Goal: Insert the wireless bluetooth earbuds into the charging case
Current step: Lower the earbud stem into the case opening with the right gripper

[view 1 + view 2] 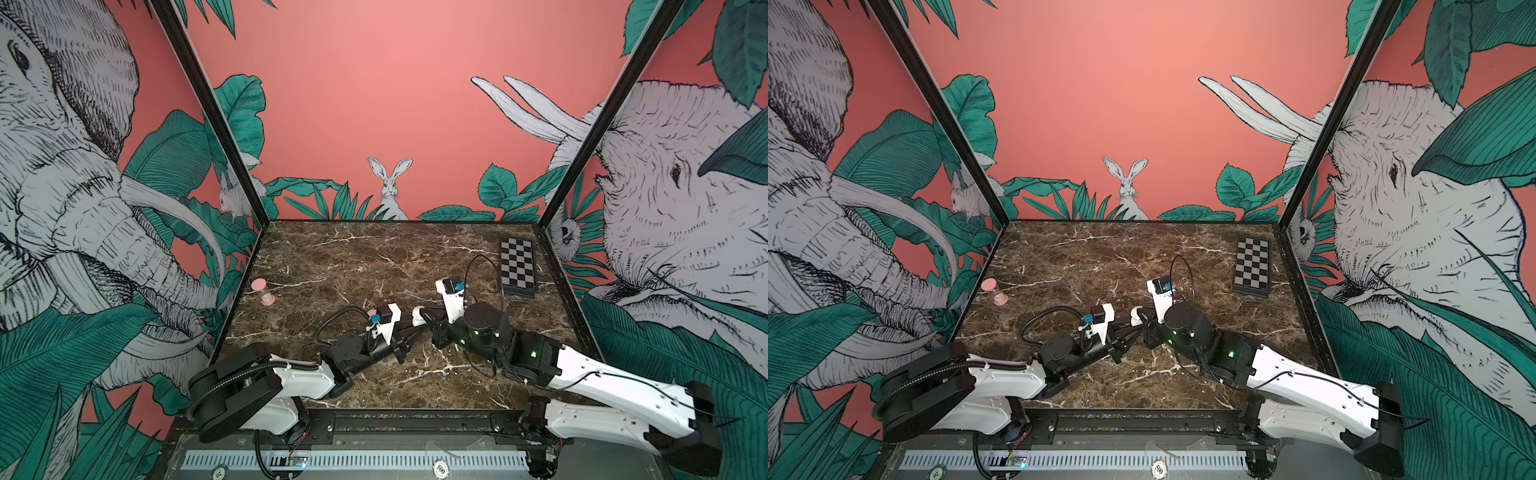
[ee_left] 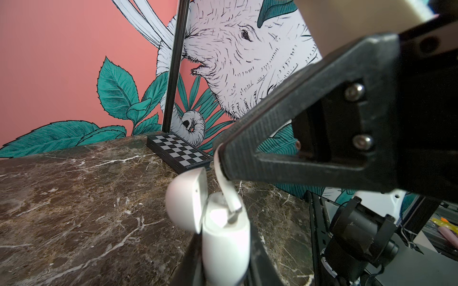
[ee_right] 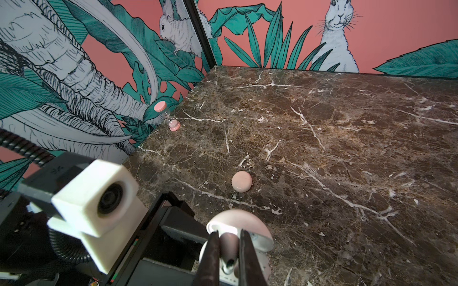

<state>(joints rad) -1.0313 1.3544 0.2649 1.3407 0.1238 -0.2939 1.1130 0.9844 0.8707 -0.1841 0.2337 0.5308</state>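
The left hand [image 2: 224,272] was closed around the white charging case [image 2: 224,240]. It held the case upright over the near middle of the table [image 1: 353,257], lid swung open, so the sockets faced the other arm. The right hand [image 3: 229,250] was pinched shut on one earbud [image 2: 229,195], its stem angled down into the case mouth, probably not fully seated. A closed pink round case [image 3: 241,182] lay just left of them.

— Where's the left arm [image 1: 303,374]?
— Low, reaching from 7 o'clock toward 2, left gripper [image 2: 225,250] clamped on the charging case [image 2: 223,232].
— And the right arm [image 1: 582,365]?
— Folded in from 5 o'clock, wrist turned toward 9. The right gripper [image 3: 229,239] pinches an earbud [image 3: 228,250] and is tip to tip with the left.
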